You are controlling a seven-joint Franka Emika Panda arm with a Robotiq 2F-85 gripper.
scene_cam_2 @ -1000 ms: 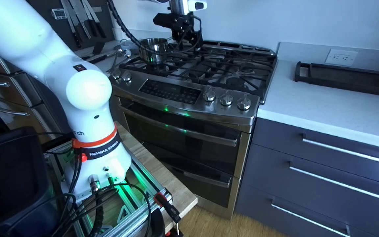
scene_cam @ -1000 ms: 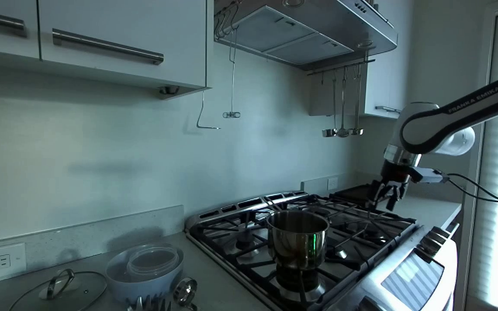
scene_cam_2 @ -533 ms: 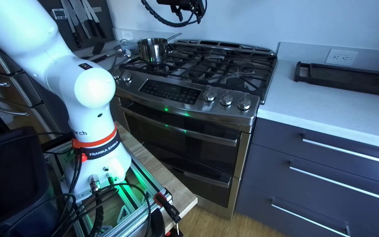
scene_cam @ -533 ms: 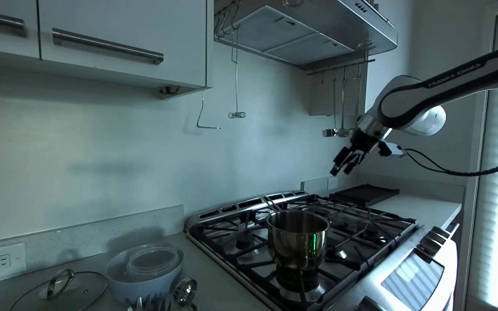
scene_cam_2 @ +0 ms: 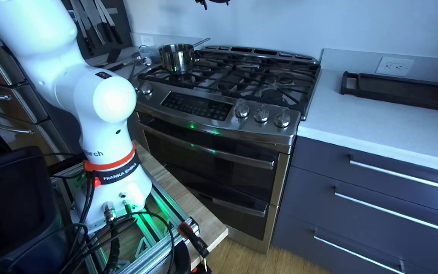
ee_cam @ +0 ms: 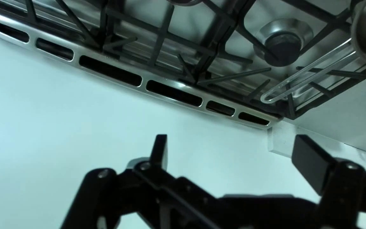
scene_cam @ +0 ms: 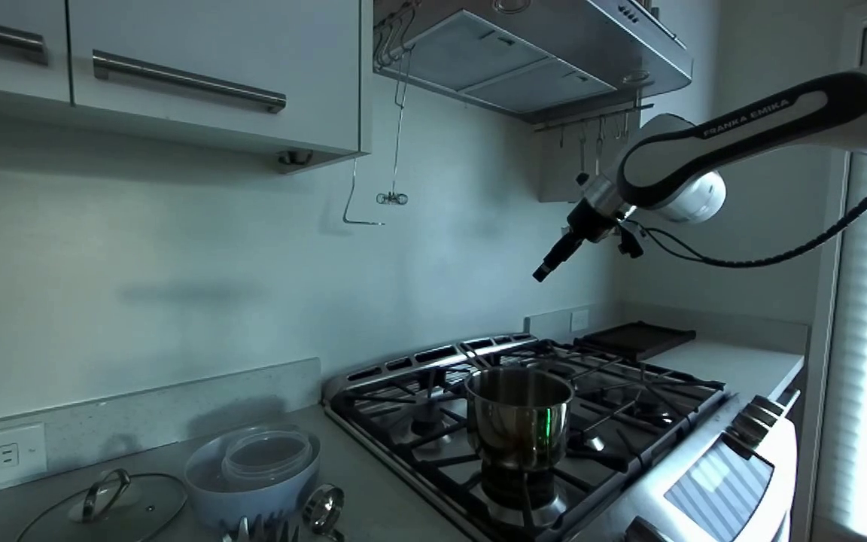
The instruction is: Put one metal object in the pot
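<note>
Since half a second ago, my tool [ee_cam: 233, 152] has climbed and swept towards the hanging wire-handled utensil [scene_cam: 397, 143], which has itself swung across towards the bent hook [scene_cam: 362, 222]. My fingers stand spread wide with nothing between them. The utensil hangs from the end of the range hood [scene_cam: 509, 68], roughly above the tabletop's [scene_cam: 373, 482] back corner where it meets the cooktop [ee_cam: 181, 83]; the steel saucepan [scene_cam: 520, 429] stands on the burners near that same side edge. To catch it well, I think I should let the sway die, bring my fingers either side of the thin stem, and close gently before unhooking upwards. The wrist view does not show it, so lining up will need care. For room, I judge the air above the saucepan my best lane, with the wall [scene_cam: 448, 256] behind and the hood overhead as limits; the saucepan's long handle [scene_cam_2: 202, 42] juts towards the wall, so I would stay high.
</note>
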